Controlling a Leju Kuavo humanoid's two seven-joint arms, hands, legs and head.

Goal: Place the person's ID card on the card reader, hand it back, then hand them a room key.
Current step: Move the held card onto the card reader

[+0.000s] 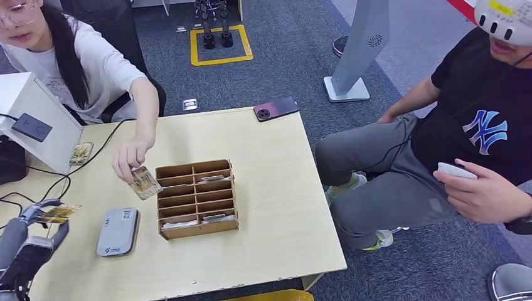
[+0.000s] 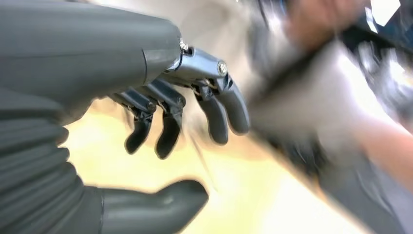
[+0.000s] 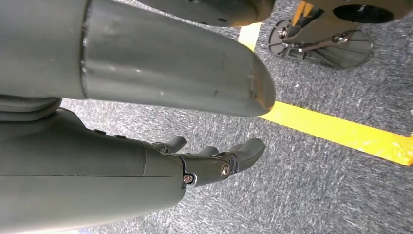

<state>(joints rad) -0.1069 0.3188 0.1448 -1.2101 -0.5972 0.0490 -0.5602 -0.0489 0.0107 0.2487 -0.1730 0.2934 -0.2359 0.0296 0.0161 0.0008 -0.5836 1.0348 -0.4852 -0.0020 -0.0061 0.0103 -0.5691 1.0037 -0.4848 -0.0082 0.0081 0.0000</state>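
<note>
A card [image 1: 60,213] at the left hand's fingertips, not pinched, card reader [image 1: 117,231] near at three o'clock, long axis twelve-to-six; right hand [image 3: 214,157] slack and empty, hanging over carpet.

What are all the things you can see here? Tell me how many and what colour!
table: one, light wood, centre
organiser: one, brown wood, mid-table
card reader: one, grey, left of the organiser
phone: one, dark, far table edge
patterned cards: three; one in the person's hand, one beside the white box, one at the left robot hand's fingertips
white box: one, table's left end
people: two; white top far left, black shirt right
left robot hand: grey, near-left of the table; whether it holds that card is unclear
right robot hand: grey, above grey carpet, holding nothing
</note>
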